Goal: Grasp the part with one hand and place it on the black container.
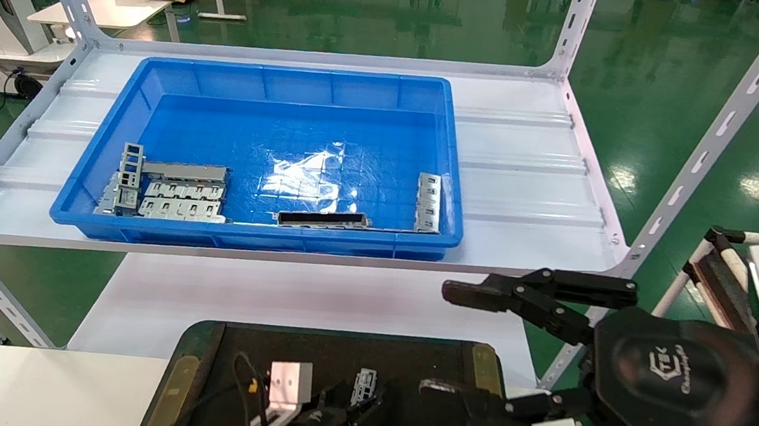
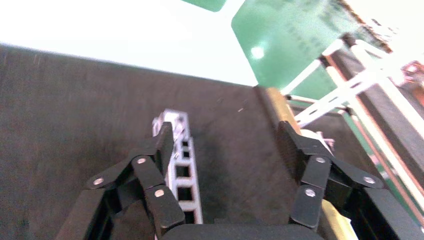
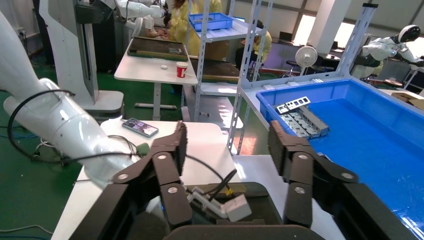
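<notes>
1. Head view: left pincer point(image 1: 358, 415) low over the black container point(image 1: 336, 357) on the near worktop point(image 1: 16, 379), the part point(image 1: 363, 386) at its tips; right pincer point(image 1: 458, 341) spread, idle at the right.
2. Left wrist view: jaws spread, part point(image 2: 181, 165) lying on the black container point(image 2: 75, 110) against one finger point(image 2: 162, 145) (probably just released).
3. Right wrist view: right pincer point(image 3: 227, 142) spread, empty, aimed left past the blue bin point(image 3: 380, 130).

Part point(image 2: 181, 159): lies on the black container point(image 1: 253, 341), touching one finger of my left gripper point(image 2: 227, 150).
Bin point(image 1: 273, 82): on the shelf point(image 1: 525, 172), behind the container.
My right gripper point(image 1: 454, 341): over the container's right edge.
</notes>
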